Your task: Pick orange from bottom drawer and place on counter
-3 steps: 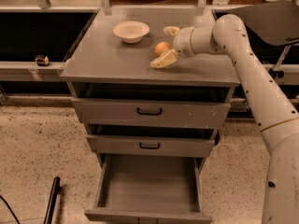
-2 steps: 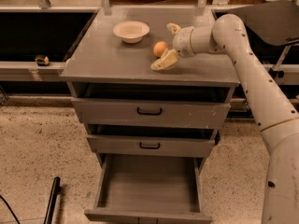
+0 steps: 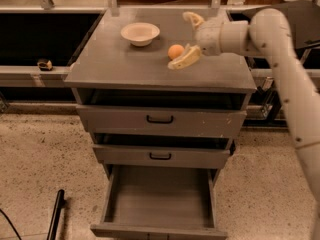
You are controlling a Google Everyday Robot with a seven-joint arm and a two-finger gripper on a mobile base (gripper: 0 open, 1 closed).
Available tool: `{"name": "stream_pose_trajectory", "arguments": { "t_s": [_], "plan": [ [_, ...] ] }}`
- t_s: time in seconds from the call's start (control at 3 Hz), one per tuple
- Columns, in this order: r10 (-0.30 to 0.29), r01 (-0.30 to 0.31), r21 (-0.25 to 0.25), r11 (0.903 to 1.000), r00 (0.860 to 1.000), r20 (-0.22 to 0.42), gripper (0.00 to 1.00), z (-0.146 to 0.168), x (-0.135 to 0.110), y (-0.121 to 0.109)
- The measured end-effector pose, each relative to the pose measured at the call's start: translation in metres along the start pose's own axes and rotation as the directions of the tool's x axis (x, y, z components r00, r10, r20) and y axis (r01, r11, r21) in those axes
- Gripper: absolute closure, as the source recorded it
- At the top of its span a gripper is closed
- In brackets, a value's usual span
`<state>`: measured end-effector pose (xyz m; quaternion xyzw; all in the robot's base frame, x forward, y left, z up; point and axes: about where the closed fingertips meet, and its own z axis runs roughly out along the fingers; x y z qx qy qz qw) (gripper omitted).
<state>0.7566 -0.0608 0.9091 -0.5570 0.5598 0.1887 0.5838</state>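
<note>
The orange (image 3: 175, 51) sits on the counter (image 3: 120, 64), right of centre. My gripper (image 3: 188, 38) is open just to its right, above the counter. One cream finger (image 3: 184, 58) lies in front of and beside the orange, the other finger (image 3: 193, 19) stands behind it. The fruit is at the mouth of the gap between them, not gripped. The bottom drawer (image 3: 159, 204) is pulled out and shows a bare grey inside.
A cream bowl (image 3: 140, 33) stands on the counter at the back left of the orange. The two upper drawers with black handles (image 3: 160, 119) are slightly ajar. A black pole (image 3: 54, 217) lies on the floor at the left.
The gripper has drawn back to the right, away from the orange. The orange stays where it was on the counter.
</note>
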Motion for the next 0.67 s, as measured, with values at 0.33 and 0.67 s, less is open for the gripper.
{"name": "stream_pose_trajectory", "arguments": {
  "t_s": [0.33, 0.67],
  "plan": [
    [-0.036, 0.028, 0.088, 0.9957, 0.995, 0.090, 0.00, -0.067, -0.027, 0.007],
    [-0.033, 0.023, 0.119, 0.9927, 0.996, 0.083, 0.00, -0.092, -0.021, 0.005]
  ]
}}
